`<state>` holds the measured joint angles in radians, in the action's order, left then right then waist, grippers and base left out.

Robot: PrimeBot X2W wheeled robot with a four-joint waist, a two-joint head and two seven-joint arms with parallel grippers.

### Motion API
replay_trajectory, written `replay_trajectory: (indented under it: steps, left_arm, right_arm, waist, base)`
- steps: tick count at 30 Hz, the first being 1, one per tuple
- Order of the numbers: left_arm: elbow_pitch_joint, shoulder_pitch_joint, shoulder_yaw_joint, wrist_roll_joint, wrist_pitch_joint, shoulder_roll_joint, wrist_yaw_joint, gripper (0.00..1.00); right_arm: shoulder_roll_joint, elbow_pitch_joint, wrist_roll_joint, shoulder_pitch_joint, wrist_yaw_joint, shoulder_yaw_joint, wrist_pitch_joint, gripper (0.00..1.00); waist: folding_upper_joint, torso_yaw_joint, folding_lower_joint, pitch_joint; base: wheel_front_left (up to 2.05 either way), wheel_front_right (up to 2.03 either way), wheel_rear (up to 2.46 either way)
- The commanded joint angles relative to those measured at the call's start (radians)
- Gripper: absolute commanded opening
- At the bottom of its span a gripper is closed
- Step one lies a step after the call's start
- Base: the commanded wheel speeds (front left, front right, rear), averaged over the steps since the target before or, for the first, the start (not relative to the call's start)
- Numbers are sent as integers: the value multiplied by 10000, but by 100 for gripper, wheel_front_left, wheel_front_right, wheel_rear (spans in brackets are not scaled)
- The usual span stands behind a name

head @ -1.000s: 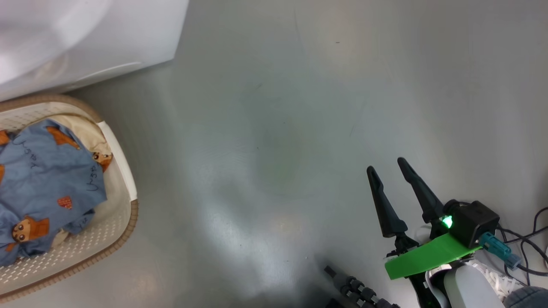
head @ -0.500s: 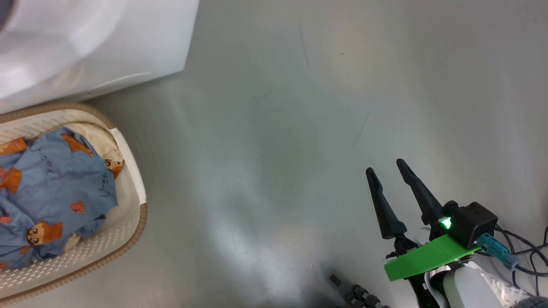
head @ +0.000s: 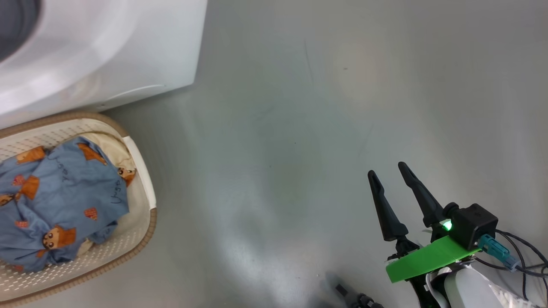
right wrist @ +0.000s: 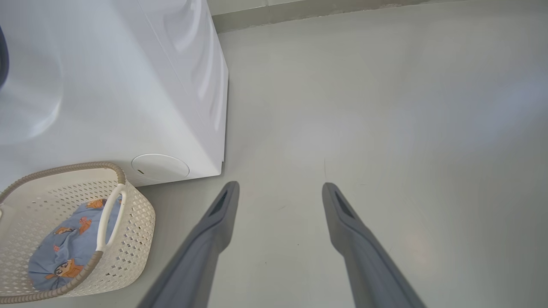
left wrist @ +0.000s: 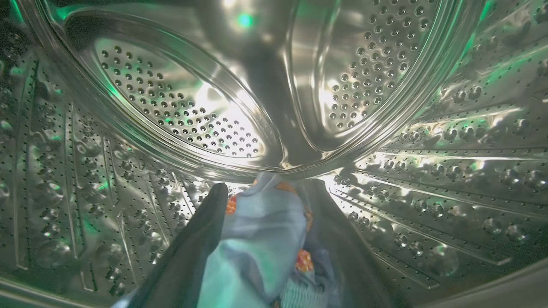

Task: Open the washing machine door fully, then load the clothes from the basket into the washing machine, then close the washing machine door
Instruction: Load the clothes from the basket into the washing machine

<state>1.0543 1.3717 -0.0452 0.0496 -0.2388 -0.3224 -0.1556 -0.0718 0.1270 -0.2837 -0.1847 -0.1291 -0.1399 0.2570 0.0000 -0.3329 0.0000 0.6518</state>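
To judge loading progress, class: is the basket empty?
No, blue bear-print clothes lie inside the cream basket in the head view.

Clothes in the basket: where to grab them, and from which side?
Probably pinch a raised fold near the middle of the blue clothes, coming straight down from above. The basket walls them in on every side with its top open, and the crumpled cloth offers folds to pinch.

My head camera looks steeply down at the floor (head: 299,128), basket (head: 150,216) and washing machine (head: 128,47) at its left. The right wrist camera shares both from lower down; the left wrist camera sits close inside the drum (left wrist: 171,115).
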Motion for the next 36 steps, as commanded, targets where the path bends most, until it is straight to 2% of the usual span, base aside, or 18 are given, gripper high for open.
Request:
replay_trajectory:
  steps: [1, 9, 18, 36]
  left_arm:
    - [-162, 171, 8, 104, -15, -347, -119, 100]
    - [459, 4, 168, -2, -138, -14, -324, 100]
    - [428, -584, 94, -392, -220, 351, -451, 100]
    - [-1799, -2921, -16, -1188, -228, 1280, -144, 100]
  right_arm:
    - [-159, -141, 15, 314, -16, -140, 48, 100]
    - [-212, -73, 12, 295, -16, -208, 48, 100]
    - [-317, -64, 64, 321, -16, -169, 48, 100]
    - [-433, -47, 122, 373, -16, 57, 48, 100]
  waist:
    - [0, 91, 0, -100]
    - [0, 367, 0, -629]
    - [0, 674, 0, -1076]
    - [0, 1864, 0, -1979]
  base:
    - [0, 0, 0]
    - [0, 0, 0]
    - [0, 0, 0]
    - [0, 0, 0]
